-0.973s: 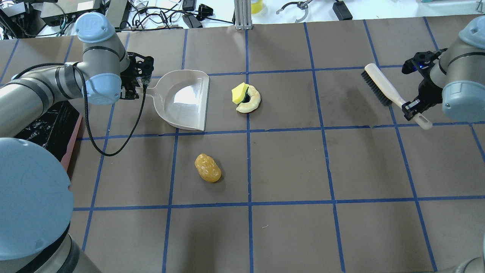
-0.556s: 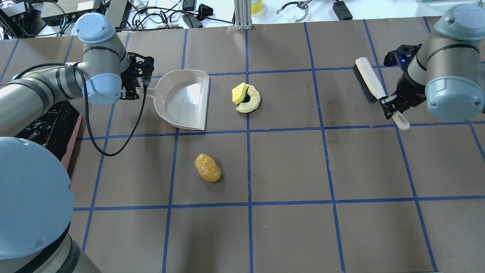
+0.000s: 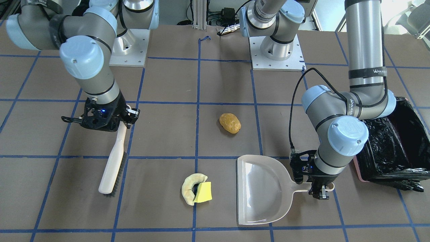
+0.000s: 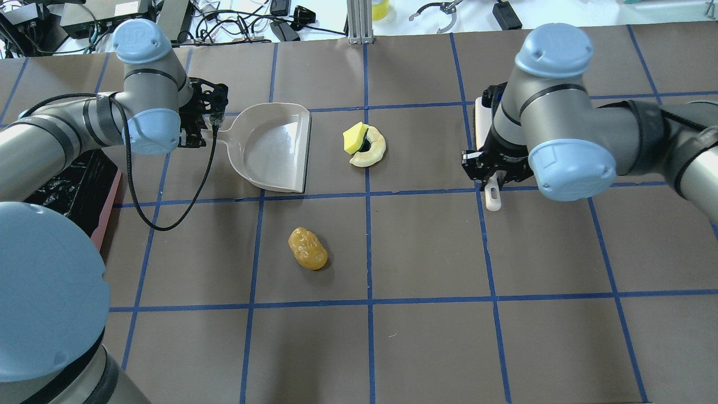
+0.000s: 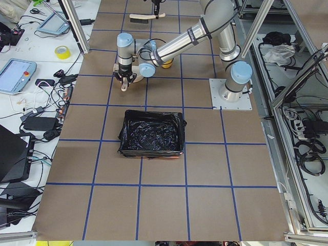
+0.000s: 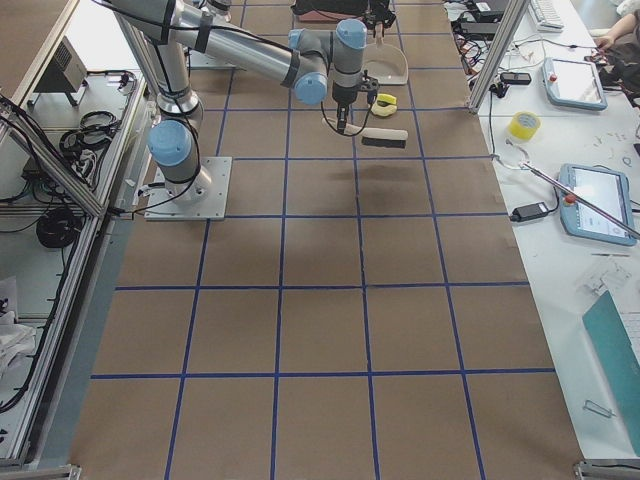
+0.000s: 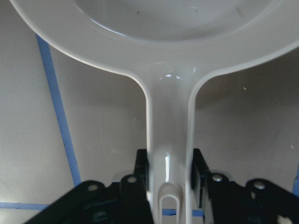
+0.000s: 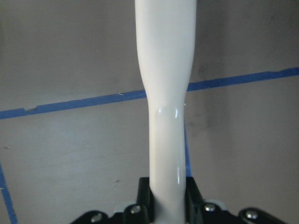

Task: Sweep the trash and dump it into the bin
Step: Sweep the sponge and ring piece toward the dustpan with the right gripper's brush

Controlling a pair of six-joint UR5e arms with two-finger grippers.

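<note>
The golden-brown lump (image 4: 307,248) lies alone on the table. The cream half-ring (image 4: 374,151) and the yellow sponge piece (image 4: 353,138) lie touching, just right of the beige dustpan's (image 4: 275,147) open mouth. My left gripper (image 4: 205,120) is shut on the dustpan handle (image 7: 169,135). My right gripper (image 4: 493,175) is shut on the white brush handle (image 8: 166,93). The brush (image 3: 114,161) lies low to the right of the ring, bristles toward it. The pink bin (image 3: 357,171) with its black bag stands beside the left arm.
Brown table with blue tape grid. The lump (image 3: 230,123) sits nearer the robot than the dustpan (image 3: 260,190). The bin's edge (image 4: 107,205) shows under the left arm. Cables and tools lie beyond the table's far edge.
My right arm has swung left across the table with the brush, from the far right toward the ring and sponge. The left arm, dustpan and trash have not moved.
</note>
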